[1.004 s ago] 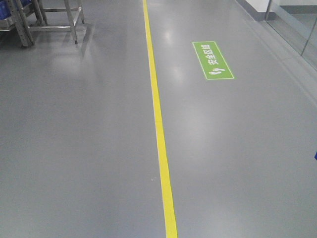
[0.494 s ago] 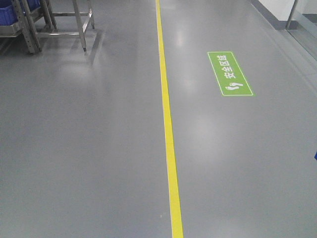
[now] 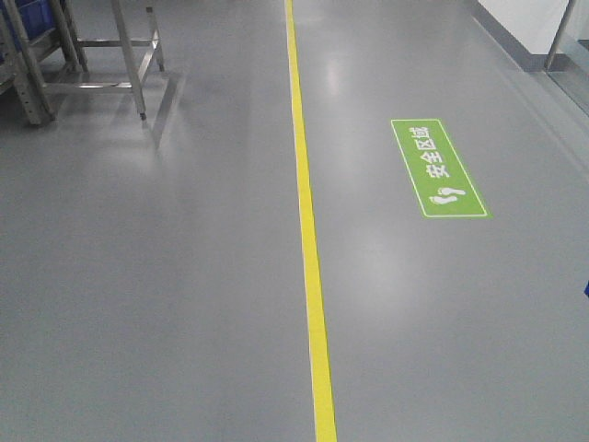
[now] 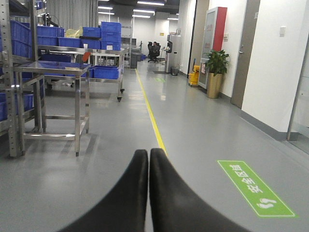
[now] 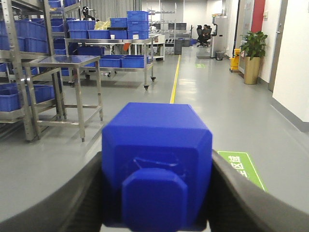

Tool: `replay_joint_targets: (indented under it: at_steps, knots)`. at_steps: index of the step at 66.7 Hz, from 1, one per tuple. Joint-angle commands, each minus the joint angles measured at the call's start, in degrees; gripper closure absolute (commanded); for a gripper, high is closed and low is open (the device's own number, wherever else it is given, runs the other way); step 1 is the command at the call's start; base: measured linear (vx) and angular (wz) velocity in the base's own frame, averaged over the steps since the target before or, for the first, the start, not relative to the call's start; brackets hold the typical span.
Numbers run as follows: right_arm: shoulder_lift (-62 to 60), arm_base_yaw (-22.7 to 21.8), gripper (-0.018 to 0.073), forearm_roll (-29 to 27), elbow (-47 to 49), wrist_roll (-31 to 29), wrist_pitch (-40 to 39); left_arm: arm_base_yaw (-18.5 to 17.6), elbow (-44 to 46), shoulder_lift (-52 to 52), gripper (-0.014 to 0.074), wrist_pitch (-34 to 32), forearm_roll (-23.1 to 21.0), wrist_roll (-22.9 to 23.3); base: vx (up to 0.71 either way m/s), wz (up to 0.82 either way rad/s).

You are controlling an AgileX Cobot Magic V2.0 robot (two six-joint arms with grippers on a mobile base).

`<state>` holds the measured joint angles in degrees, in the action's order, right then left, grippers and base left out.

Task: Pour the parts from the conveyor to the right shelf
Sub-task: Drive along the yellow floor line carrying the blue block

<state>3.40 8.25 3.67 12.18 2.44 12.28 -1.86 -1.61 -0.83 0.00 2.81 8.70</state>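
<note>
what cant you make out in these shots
Right wrist view: the blue block fills the middle, hiding the floor behind and part of the green floor sign.
Front view: the steel table is cut off by the top edge.
Left wrist view: the office chairs down the hall are too small.
Conveyor: in no view.

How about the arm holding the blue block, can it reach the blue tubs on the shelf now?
Probably not. The right end effector grips the blue block, but the shelf with blue tubs stands far across open floor. Nothing blocks it; rolling closer would likely help.
</note>
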Motion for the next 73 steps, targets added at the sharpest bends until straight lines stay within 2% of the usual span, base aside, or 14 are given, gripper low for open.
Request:
replay_joint_targets:
  at_steps: [1, 73]
  knots:
    - [0.69, -0.15, 0.0564, 0.35, 1.59, -0.56, -4.80, -0.21, -1.54, -0.61, 0.0603, -4.52, -0.51, 0.39, 0.64, -0.06]
    - [0.69, -0.15, 0.0564, 0.35, 1.59, -0.56, -4.74, -0.21, -1.54, -0.61, 0.0603, -4.52, -0.51, 0.39, 0.72, 0.02]
